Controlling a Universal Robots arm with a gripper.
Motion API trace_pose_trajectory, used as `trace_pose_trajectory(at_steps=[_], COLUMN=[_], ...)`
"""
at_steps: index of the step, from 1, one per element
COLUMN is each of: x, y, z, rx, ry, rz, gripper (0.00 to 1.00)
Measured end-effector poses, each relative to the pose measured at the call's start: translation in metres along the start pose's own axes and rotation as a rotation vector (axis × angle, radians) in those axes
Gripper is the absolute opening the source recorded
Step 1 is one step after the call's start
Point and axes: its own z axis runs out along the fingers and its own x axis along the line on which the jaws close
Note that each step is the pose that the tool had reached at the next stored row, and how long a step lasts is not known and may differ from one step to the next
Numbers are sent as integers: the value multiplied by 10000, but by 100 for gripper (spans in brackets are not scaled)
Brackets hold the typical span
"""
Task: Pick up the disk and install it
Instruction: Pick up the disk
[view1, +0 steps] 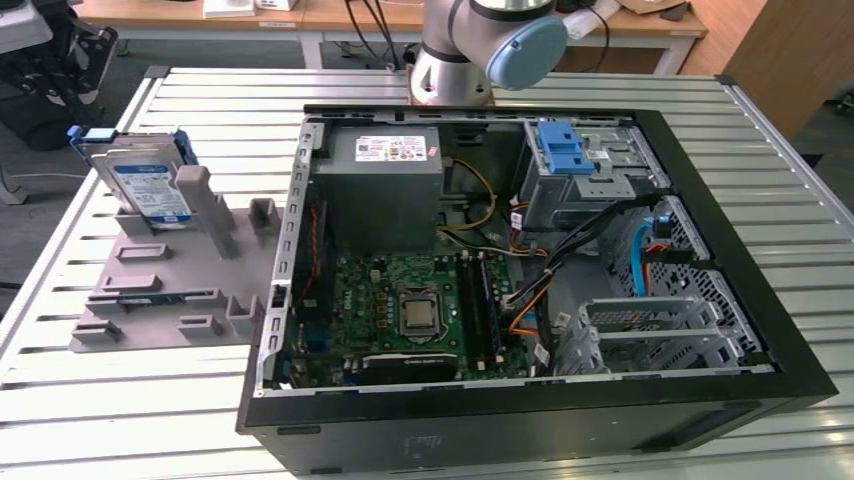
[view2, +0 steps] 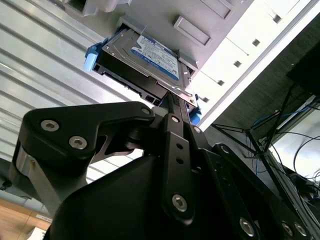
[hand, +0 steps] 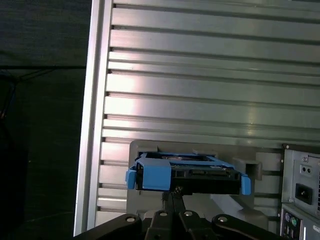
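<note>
The disk (view1: 144, 186), a silver drive with a white-and-blue label in a blue carrier frame, stands on edge in a grey holder (view1: 147, 290) at the exterior view's left, beside the open computer case (view1: 534, 405). In both wrist views it lies beyond the gripper: its label face (view2: 152, 56) in the second, its blue-framed edge (hand: 187, 175) in the first. My gripper (hand: 172, 192) is shut with nothing in it, its black fingers meeting in line with the disk and apart from it. The second wrist view has the gripper (view2: 172, 100) side on.
The case holds a grey power-supply box (view1: 387, 185), a motherboard (view1: 420, 310) and a metal bay with a blue latch piece (view1: 566, 150). The arm's base (view1: 467, 50) stands behind the case. The slatted metal table (view1: 120, 400) ends close to the holder on the exterior view's left.
</note>
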Motion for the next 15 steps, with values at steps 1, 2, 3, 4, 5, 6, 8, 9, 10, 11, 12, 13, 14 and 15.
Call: trace_pose_trajectory(at_steps=[1,2,3,4,5,6,8,9,10,11,12,13,14,15], x=[0,0,0,0,0,0,0,0,0,0,0,0,0,0], y=[0,0,0,0,0,0,0,0,0,0,0,0,0,0], z=[0,0,0,0,0,0,1,0,0,0,0,0,0,0], rx=[-1,-2,-3,-4,-5,-6,-7,-8,-9,-10,-11,-12,-12,-13], ry=[2,3,5,7,9,11,14,17,18,20,22,24,26,27], rz=[-44,-87,-132,-176,-219,-261,-346,-391,-432,-472,-511,-548,-590,-627], gripper=[11,11,11,11,11,11,11,11,11,11,11,11,11,11])
